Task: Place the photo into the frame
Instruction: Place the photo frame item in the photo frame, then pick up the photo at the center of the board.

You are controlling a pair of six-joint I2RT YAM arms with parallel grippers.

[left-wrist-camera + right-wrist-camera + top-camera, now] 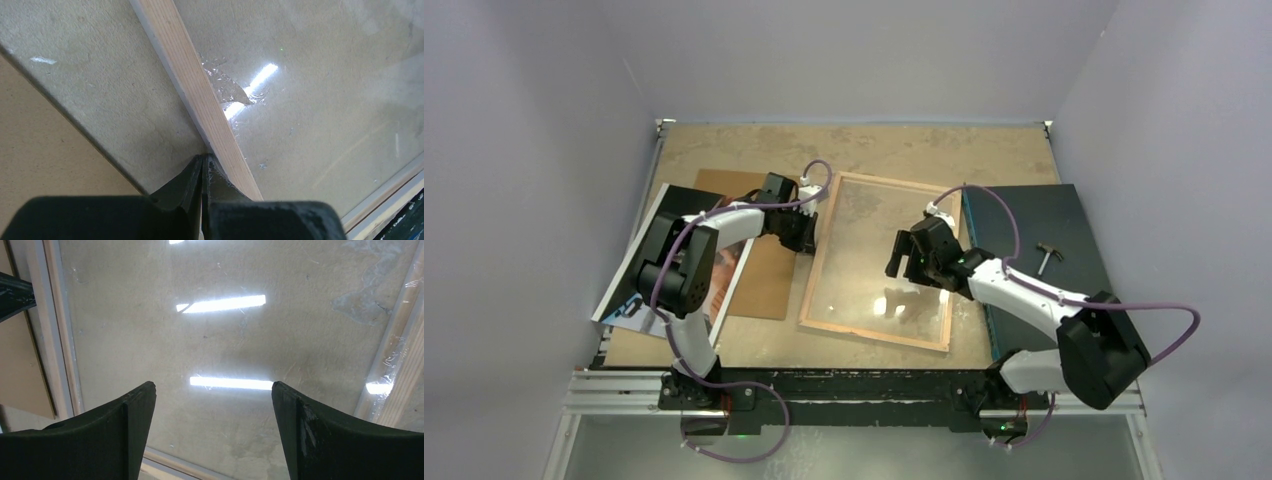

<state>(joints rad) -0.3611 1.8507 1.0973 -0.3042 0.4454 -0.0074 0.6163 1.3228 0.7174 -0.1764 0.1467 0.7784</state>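
The frame lies in the middle of the table with its light wood back up, and a clear sheet with light glare lies inside it. The photo lies at the far left, picture side up, partly under my left arm and over the table's left edge. My left gripper is shut and empty, its tips against the outer side of the frame's left rail. My right gripper is open and empty, hovering over the clear sheet inside the frame, its tips wide apart.
A plain brown backing board lies between the photo and the frame, and also shows in the left wrist view. A dark mat with a small hammer lies right of the frame. Grey walls close in the table on three sides.
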